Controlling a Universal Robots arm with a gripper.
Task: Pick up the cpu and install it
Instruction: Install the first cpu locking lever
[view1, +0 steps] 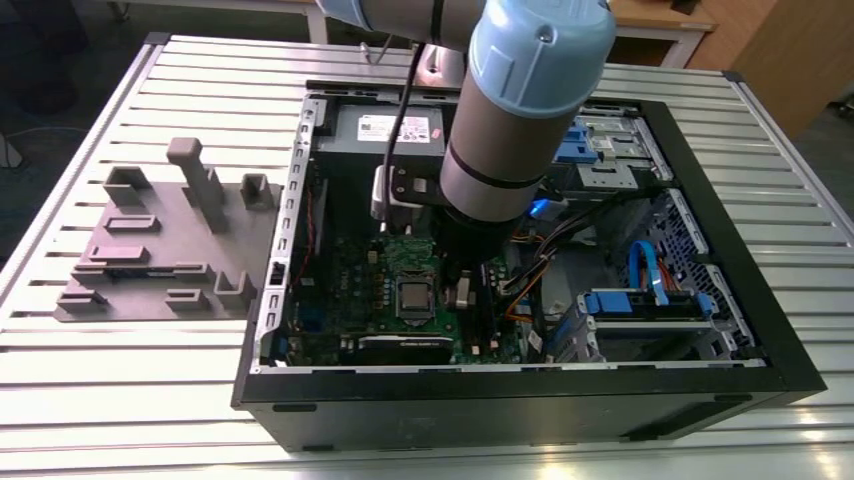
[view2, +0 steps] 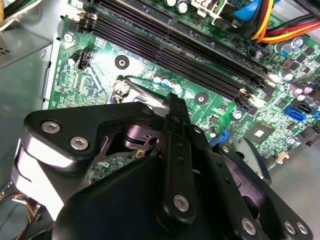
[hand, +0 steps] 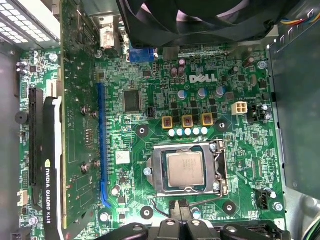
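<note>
the grey fixture plate (view1: 160, 250) sits on the exterior view's left, beside the open computer case (view1: 747, 330). inside, the cpu (hand: 184, 169) lies in its socket frame (hand: 159, 172). the gripper (hand: 181, 210) hangs just off it, fingertips pinched together, holding nothing.

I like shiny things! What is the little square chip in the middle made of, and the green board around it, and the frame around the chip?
The cpu looks like pale brushed metal on top: a dull silvery sheen. The frame around it seems bare steel, brighter and glinting. The green board looks like glossy lacquered circuit board, probably fibreglass, though the look alone cannot prove that.
</note>
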